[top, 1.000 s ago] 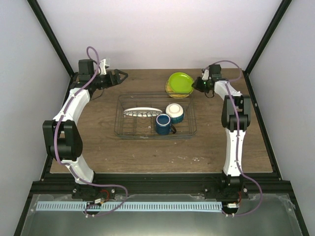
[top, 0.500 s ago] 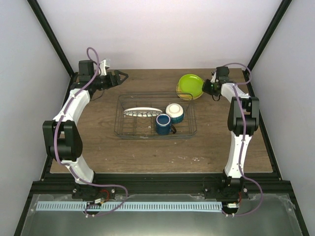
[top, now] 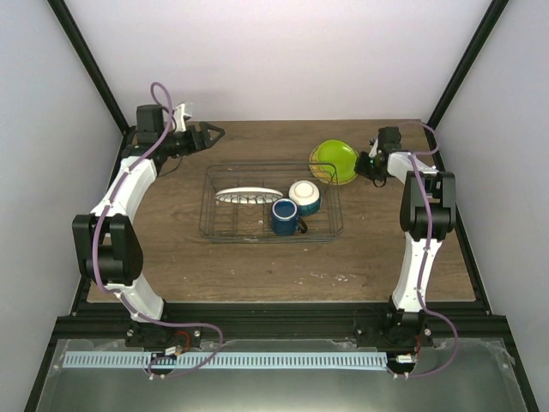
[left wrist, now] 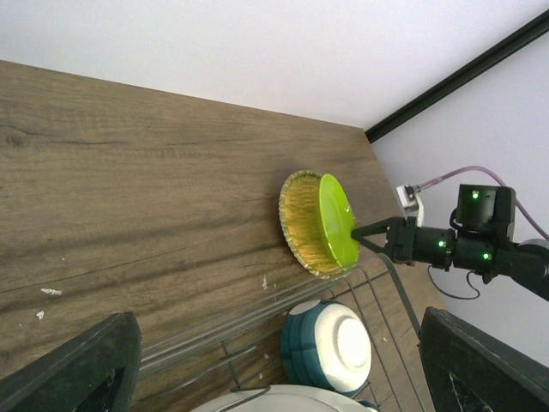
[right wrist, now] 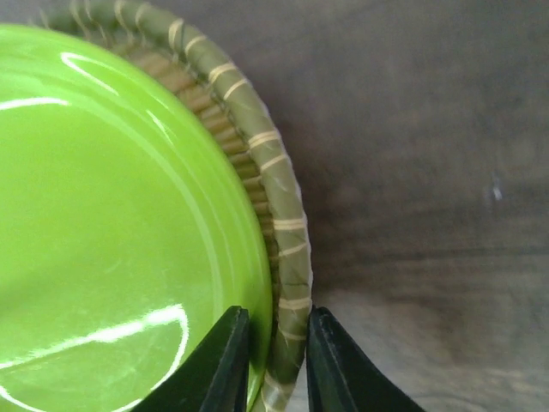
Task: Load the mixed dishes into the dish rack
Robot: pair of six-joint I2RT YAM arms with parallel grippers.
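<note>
The lime-green plate (top: 334,160) with its yellow-orange woven rim lies nearly flat at the dish rack's far right corner; it also shows in the left wrist view (left wrist: 319,225). My right gripper (top: 359,160) is opening at its rim (right wrist: 283,257), one finger on each side. The wire dish rack (top: 208,225) holds the white striped plate (top: 248,195), the cream bowl with blue base (top: 304,196) and the dark blue mug (top: 285,216). My left gripper (top: 208,133) is open and empty, over the table beyond the rack's far left corner.
Black frame posts rise at the table's back corners. Bare wooden table lies in front of the rack and on both sides of it. Small white crumbs dot the wood near the rack (left wrist: 264,282).
My right gripper has carried the green plate to the right and nearer; it still lies nearly flat. The left arm has not moved.
</note>
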